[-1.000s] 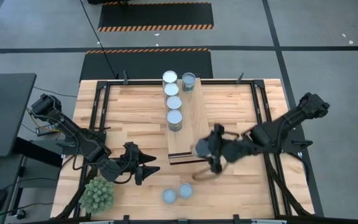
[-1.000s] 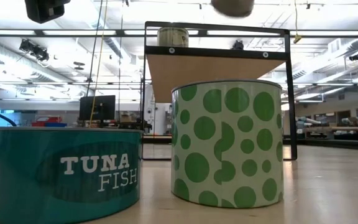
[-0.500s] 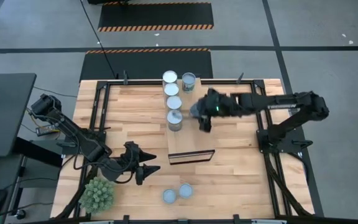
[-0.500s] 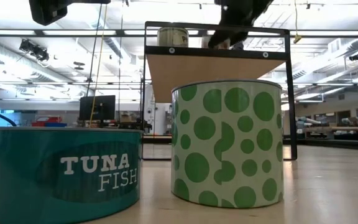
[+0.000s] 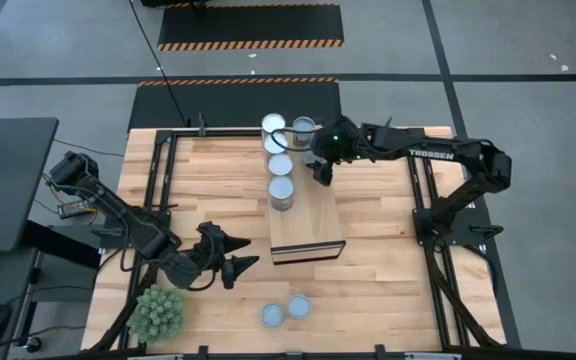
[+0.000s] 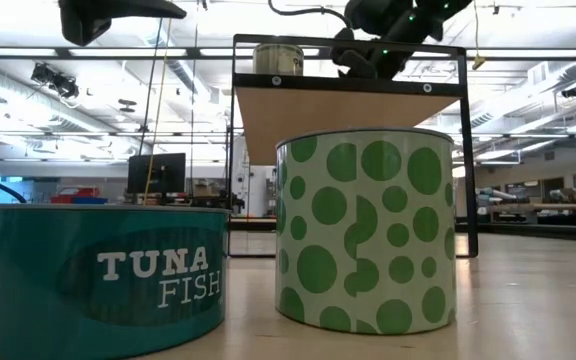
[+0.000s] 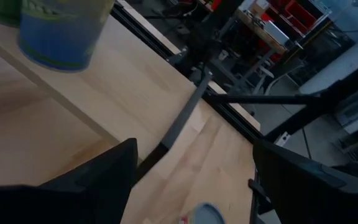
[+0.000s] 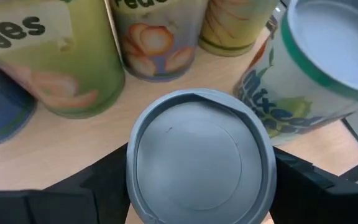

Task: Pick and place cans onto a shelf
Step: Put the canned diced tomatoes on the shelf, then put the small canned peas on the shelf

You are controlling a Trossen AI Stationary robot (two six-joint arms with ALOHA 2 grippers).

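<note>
Table (image 5: 198,180): butcher-block, bare wood open along both long sides.

Shelf (image 5: 313,215): mid-table, its near half of plank free; five cans (image 5: 281,190) crowd its far end.

Right gripper (image 5: 320,170): over shelf's far end, fingers closed around a grey-lidded can (image 8: 199,162), lid seen best in right wrist view.

Left gripper (image 5: 236,265): near table's front-left edge, fingers spread, holding nothing.

Two loose cans (image 5: 286,311): at front edge; low view shows their tuna and green-dot labels.

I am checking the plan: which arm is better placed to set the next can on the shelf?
The right arm. Its gripper is already over the shelf, holding a grey-topped can between its fingers beside the row of cans. The left gripper hangs open near the table's front, just beside the shelf's near-left corner.
</note>
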